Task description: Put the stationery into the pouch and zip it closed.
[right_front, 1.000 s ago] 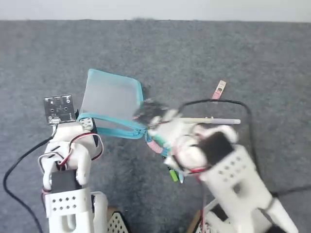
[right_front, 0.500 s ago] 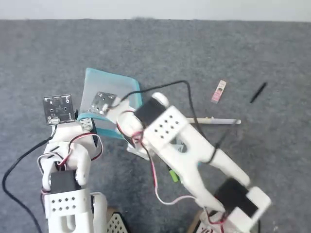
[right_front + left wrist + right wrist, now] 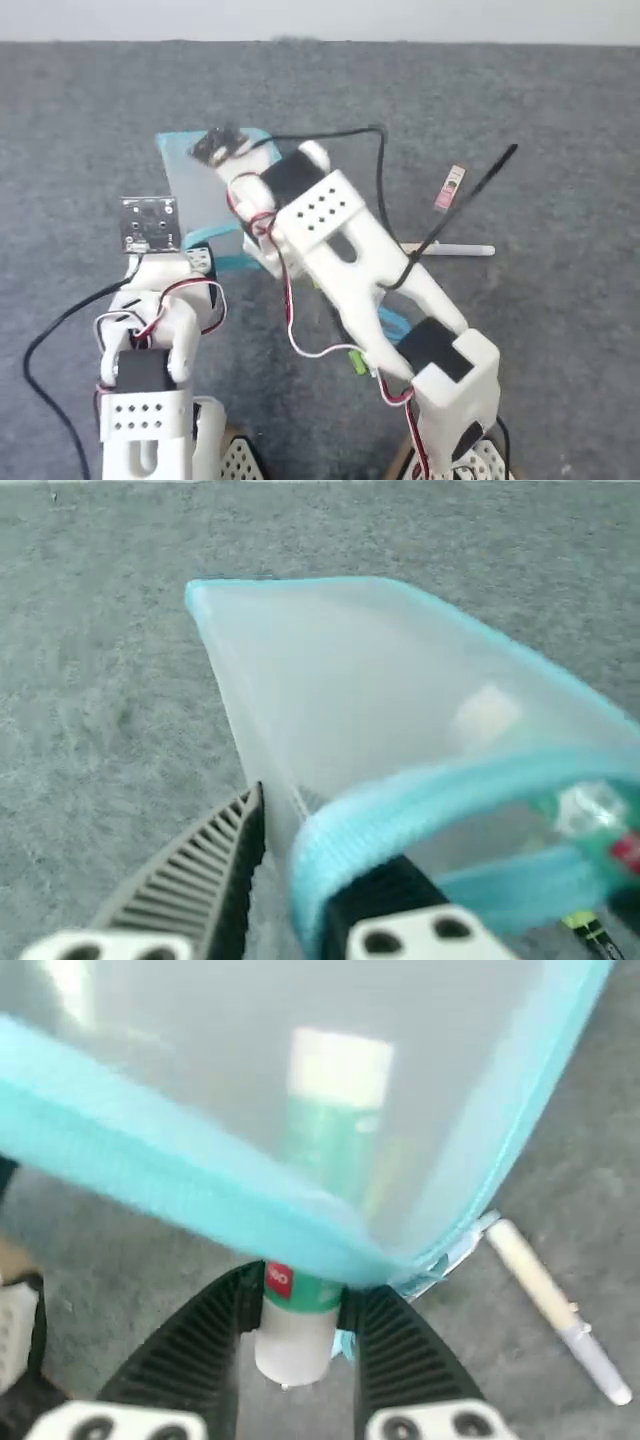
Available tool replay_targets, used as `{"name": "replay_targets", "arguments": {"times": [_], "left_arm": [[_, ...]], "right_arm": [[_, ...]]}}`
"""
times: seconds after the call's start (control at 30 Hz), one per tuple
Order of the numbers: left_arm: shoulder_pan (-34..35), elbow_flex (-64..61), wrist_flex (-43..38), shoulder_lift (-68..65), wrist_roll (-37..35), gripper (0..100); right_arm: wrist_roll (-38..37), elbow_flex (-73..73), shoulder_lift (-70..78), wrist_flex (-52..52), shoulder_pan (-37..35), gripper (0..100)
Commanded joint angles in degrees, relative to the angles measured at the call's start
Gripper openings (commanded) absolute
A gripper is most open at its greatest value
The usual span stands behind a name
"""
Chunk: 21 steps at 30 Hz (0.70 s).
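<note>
My right gripper (image 3: pixel 300 1295) is clamping a green tube (image 3: pixel 297 1332) half inside the pouch (image 3: pixel 180 1070) that my left gripper (image 3: pixel 300 852) is pinching; releasing now risks it slipping out.

overhead; wrists close, seemingly sharing pouch (image 3: pixel 197 190)

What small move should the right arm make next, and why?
Probably open the right end effector and let go: the green-and-white plastic stick it grips already lies mostly past the rim of the translucent turquoise-edged pouch, which the left end effector holds.
</note>
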<state>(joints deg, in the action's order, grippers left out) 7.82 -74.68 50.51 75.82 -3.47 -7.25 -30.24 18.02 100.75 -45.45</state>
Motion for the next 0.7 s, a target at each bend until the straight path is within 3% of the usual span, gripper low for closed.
{"name": "replay_targets", "arguments": {"times": [0.0, 0.2, 0.47, 0.67], "left_arm": [[-4.84, 0.31, -0.97, -0.09, 1.58, 1], [-4.66, 0.22, -0.97, -0.09, 1.58, 1], [-4.4, 0.22, -0.97, -0.09, 1.32, 1], [-4.31, 0.22, -0.97, -0.09, 1.23, 1]], "right_arm": [[1.49, -12.4, -0.75, 1.98, 0.48, 6.1], [0.79, -14.24, -0.84, 1.98, 0.31, 27.7], [-0.97, -14.59, -7.34, 1.98, 4.79, 28.9], [-0.97, -10.37, -16.57, 2.15, 15.16, 28.8]]}}
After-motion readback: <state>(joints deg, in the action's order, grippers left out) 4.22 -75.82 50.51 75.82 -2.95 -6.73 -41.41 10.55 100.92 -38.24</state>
